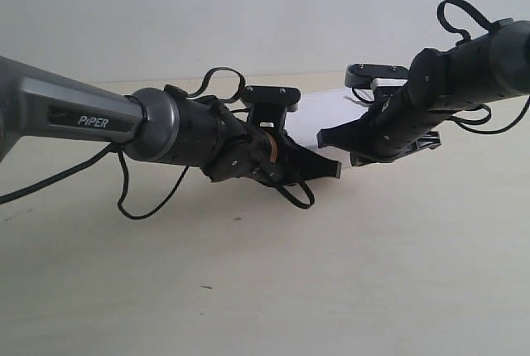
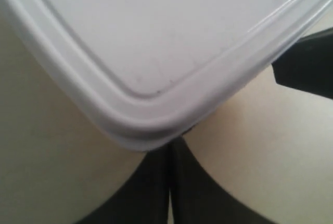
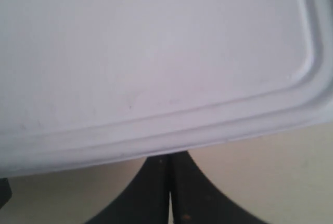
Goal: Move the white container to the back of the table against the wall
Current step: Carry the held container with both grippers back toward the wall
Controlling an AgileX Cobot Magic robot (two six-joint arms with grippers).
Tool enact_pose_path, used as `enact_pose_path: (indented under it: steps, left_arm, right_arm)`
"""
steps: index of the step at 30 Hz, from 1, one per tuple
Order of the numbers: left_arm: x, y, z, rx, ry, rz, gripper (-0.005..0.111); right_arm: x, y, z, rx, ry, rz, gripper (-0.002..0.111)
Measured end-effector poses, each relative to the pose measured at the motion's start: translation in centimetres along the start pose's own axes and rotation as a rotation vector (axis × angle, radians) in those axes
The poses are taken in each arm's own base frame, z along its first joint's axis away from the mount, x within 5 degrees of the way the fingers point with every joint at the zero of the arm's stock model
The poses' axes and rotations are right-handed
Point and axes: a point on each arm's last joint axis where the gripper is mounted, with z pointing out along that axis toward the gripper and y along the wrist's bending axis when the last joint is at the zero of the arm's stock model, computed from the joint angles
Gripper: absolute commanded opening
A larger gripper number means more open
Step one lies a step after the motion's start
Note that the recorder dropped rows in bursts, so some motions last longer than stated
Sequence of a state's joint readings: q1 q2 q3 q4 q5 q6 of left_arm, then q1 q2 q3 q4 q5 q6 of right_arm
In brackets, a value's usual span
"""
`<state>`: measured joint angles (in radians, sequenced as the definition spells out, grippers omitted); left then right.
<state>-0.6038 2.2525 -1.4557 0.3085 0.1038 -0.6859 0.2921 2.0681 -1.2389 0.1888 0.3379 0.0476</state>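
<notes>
The white container (image 1: 325, 113) lies on the table (image 1: 348, 273) between the two arms, short of the wall (image 1: 248, 8). In the left wrist view a rounded corner of its rimmed lid (image 2: 156, 41) fills the frame. My left gripper (image 2: 170, 143) is shut, its tips touching that corner under the rim. The right wrist view shows a long edge of the lid (image 3: 156, 57), with my right gripper (image 3: 169, 159) shut and pressed against it. In the exterior view both arms' black gripper tips (image 1: 331, 170) (image 1: 325, 137) meet at the container's near side.
A black finger of the other gripper (image 2: 307, 70) shows beside the lid's corner. Black cables loop (image 1: 149, 199) from the arm at the exterior view's left down onto the table. A few tiny dark specks (image 1: 238, 219) mark the cream surface.
</notes>
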Motion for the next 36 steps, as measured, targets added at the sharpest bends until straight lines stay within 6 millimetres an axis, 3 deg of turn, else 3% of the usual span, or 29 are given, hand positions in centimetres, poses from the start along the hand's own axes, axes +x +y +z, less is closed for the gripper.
enact_pose_path:
  steps: [27, 36]
  left_arm:
    - [-5.6, 3.3, 4.5, -0.080, -0.096, 0.078, 0.000]
    - [-6.7, 4.5, 5.9, -0.109, -0.112, 0.097, 0.000]
  right_arm:
    - [-7.1, 1.4, 4.3, -0.036, -0.095, -0.025, 0.000]
    - [-8.7, 0.4, 5.6, -0.031, -0.109, -0.007, 0.000]
